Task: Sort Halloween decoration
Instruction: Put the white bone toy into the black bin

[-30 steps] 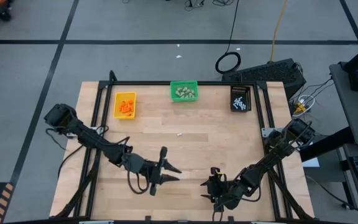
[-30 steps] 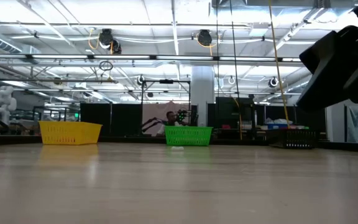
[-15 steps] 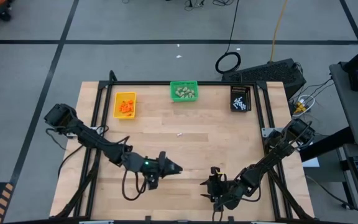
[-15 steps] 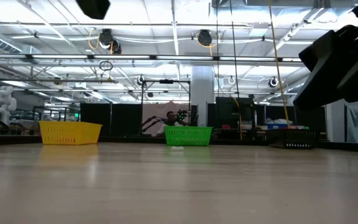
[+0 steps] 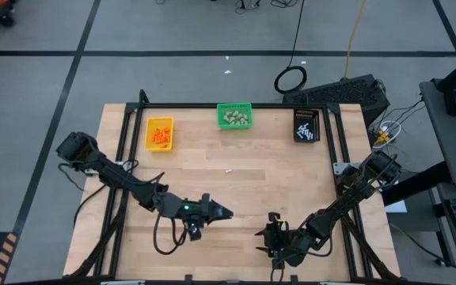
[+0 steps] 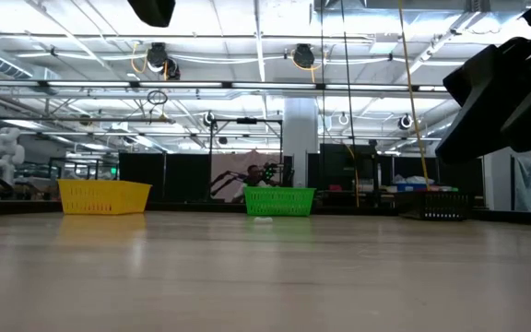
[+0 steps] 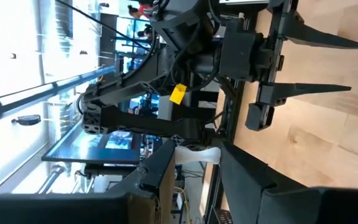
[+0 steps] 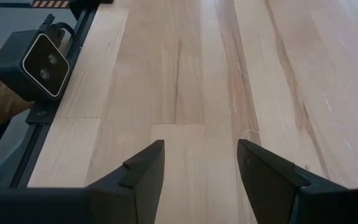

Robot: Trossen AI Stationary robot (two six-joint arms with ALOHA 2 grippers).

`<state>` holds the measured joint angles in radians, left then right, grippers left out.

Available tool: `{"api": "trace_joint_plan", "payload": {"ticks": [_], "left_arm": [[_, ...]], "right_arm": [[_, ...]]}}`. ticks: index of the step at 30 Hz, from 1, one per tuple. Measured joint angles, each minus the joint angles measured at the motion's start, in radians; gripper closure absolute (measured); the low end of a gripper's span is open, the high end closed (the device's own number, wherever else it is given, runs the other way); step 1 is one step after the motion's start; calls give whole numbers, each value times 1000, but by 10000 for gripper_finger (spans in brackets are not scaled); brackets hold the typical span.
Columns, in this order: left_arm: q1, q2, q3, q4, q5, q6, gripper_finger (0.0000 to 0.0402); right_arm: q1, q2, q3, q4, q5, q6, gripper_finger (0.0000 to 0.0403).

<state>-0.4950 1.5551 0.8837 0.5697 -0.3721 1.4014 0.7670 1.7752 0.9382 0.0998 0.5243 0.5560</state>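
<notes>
One thin white stick (image 5: 229,170) lies alone on the bare wood at mid-table, and the low view shows it in front of the green bin (image 6: 263,219). Orange bits fill the yellow bin (image 5: 159,133), beige lumps the green bin (image 5: 234,117), and white sticks the black bin (image 5: 306,125). My left gripper (image 5: 224,212) hovers near the table's near edge, left of centre, rolled on its side and closed on a small white bone-shaped piece. My right gripper (image 5: 260,242) sits low by the near edge, open (image 8: 201,165), pointing left. Both are far from the stick.
The three bins stand in a row along the far edge. A small camera block (image 8: 33,62) sits on the table frame at the near edge, close to my right gripper. The two grippers face each other a short gap apart (image 7: 316,62). Bare wood spans mid-table.
My left gripper has rolled about its wrist, so its fingers, spread flat in the high view before, now stand one over the other. A dark part of that arm has come into the top of the low view. The right arm has kept still.
</notes>
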Motion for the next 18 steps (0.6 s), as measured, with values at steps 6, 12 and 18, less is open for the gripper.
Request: {"api": "trace_joint_plan", "payload": {"ticks": [6, 12, 18], "left_arm": [[0, 0, 0, -2, 0, -7, 288], [0, 0, 0, -2, 0, -20, 288], [4, 0, 0, -3, 0, -270, 288]], "right_arm": [[0, 0, 0, 0, 0, 0, 213], [0, 0, 0, 0, 0, 0, 213], [0, 0, 0, 0, 0, 0, 213]]}}
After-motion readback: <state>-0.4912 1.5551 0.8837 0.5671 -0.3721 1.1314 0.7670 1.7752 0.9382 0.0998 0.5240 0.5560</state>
